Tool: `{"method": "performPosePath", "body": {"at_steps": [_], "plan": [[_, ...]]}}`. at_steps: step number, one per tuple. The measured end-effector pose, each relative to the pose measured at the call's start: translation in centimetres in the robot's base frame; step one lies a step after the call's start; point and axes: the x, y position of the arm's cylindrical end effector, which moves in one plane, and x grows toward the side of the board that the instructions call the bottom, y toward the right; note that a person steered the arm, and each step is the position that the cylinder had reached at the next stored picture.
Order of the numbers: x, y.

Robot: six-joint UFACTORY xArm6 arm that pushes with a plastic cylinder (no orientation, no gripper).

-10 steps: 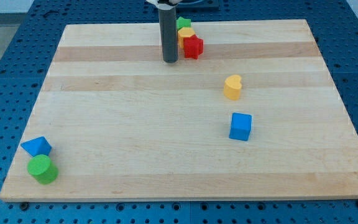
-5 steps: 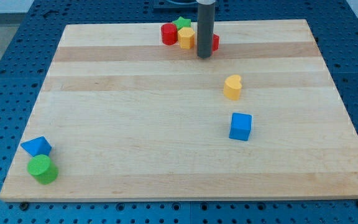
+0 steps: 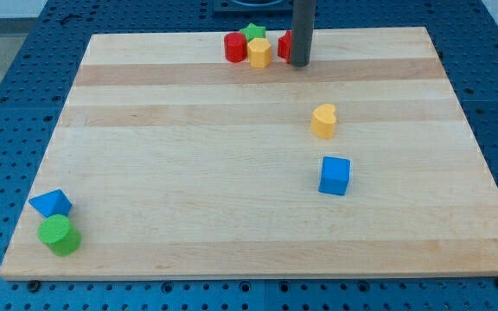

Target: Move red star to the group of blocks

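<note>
The red star (image 3: 284, 45) lies near the board's top edge, mostly hidden behind my rod, with only its left part showing. My tip (image 3: 301, 63) stands at the star's right side, touching or nearly touching it. Just to the left is a group: a yellow block (image 3: 259, 53), a green star (image 3: 252, 33) and a red cylinder (image 3: 235, 47). The red star sits close beside the yellow block.
A yellow heart (image 3: 323, 121) and a blue cube (image 3: 335, 175) lie right of centre. A blue triangle (image 3: 51, 204) and a green cylinder (image 3: 60, 235) sit at the bottom left corner of the wooden board (image 3: 188, 190).
My tip has moved from left of the group to the right and up, to the red star's right side. The red star has shifted up, toward the board's top edge.
</note>
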Motion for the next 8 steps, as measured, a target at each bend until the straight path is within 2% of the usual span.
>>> {"method": "performPosePath", "body": {"at_steps": [2,3,4,8], "plan": [[-0.2,6.4],[-3.1,5.9],[-3.8,4.7],[-3.8,0.0]]}}
